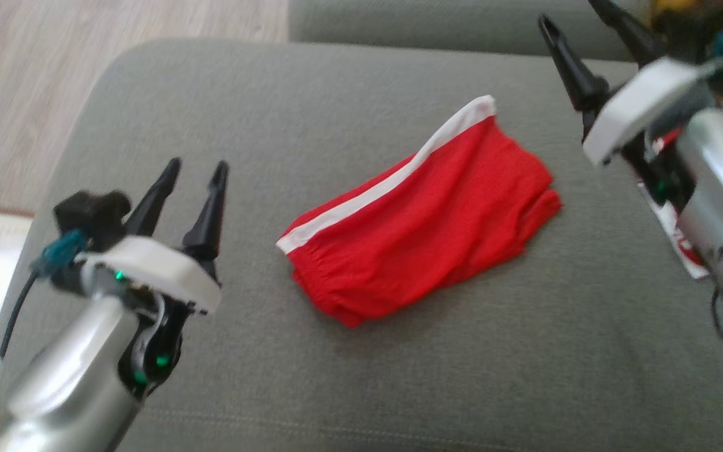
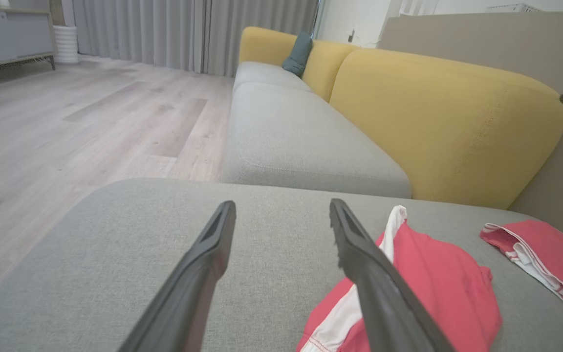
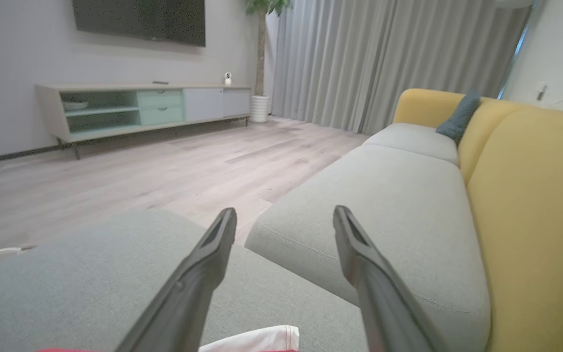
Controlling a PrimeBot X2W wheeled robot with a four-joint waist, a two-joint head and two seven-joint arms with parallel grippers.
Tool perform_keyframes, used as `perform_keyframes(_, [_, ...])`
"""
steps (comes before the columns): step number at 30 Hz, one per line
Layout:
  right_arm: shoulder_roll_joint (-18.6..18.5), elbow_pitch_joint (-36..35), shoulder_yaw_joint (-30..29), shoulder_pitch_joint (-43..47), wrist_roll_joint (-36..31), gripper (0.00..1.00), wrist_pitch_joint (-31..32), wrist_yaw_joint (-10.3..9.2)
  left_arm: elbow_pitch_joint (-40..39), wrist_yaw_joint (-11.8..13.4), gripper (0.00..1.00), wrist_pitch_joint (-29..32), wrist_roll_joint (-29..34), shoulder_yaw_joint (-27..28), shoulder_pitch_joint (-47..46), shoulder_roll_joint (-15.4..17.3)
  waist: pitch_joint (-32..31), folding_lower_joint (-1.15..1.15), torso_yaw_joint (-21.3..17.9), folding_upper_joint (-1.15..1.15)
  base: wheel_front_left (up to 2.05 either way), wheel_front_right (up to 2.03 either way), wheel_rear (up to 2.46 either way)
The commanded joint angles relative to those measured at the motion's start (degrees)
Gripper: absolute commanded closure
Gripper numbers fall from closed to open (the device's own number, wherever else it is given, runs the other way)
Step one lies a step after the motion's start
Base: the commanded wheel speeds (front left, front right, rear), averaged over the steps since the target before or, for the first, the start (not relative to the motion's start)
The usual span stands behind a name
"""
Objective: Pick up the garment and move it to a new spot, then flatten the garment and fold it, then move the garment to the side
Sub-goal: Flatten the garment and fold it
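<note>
The garment point(image 1: 424, 213), red shorts with a white side stripe, lies folded in a compact bundle at the middle of the grey sofa seat point(image 1: 273, 113). My left gripper point(image 1: 197, 164) hovers open to the garment's left, apart from it, nothing between its fingers. In the left wrist view the garment point(image 2: 433, 288) lies just right of the left gripper point(image 2: 281, 208). My right gripper point(image 1: 572, 16) is raised at the upper right, open and empty. The right wrist view shows the right gripper point(image 3: 284, 215) spread wide, with a white edge of the garment point(image 3: 257, 340) at the bottom.
A second red and white cloth point(image 2: 545, 259) lies on the seat at the far right, partly behind my right forearm point(image 1: 719, 188). Yellow backrests point(image 2: 447, 117) line the sofa's far side. Wooden floor point(image 1: 35, 81) lies beyond the seat's left edge.
</note>
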Motion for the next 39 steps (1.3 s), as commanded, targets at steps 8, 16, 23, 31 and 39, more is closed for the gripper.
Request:
perform_keyframes(8, [6.1,-1.5,-12.1,14.4,-8.2,0.00,-8.4,0.00,-10.1,6.0,0.00,-0.7,9.5,13.0,10.3,1.0,-4.6,0.00,-3.9,0.00,0.00,0.00,0.00])
perform_keyframes(16, [15.6,-10.5,-31.8,32.8,-24.2,0.00,-8.8,0.00,-14.6,9.0,0.00,-0.7,24.7,20.5,21.1,-4.3,-5.4,0.00,-5.2,0.00,0.00,0.00,0.00])
perform_keyframes(23, [22.0,-18.6,-41.0,45.8,-33.6,0.00,-8.8,0.00,-15.8,8.6,0.00,-0.7,32.2,25.1,27.9,-11.9,-5.9,0.00,-5.6,0.00,0.00,0.00,0.00])
perform_keyframes(31, [22.8,-21.5,-41.9,49.2,-35.2,0.00,-8.0,0.00,-16.3,4.8,0.00,-0.7,36.6,28.2,31.2,-15.8,-5.6,0.00,-5.3,0.00,0.00,0.00,0.00])
perform_keyframes(39, [22.8,-18.9,-44.1,46.8,-23.6,0.00,-0.3,0.00,-15.0,0.5,0.00,-0.7,38.8,30.9,30.3,-18.5,-3.7,0.00,-3.3,0.00,0.00,0.00,0.00])
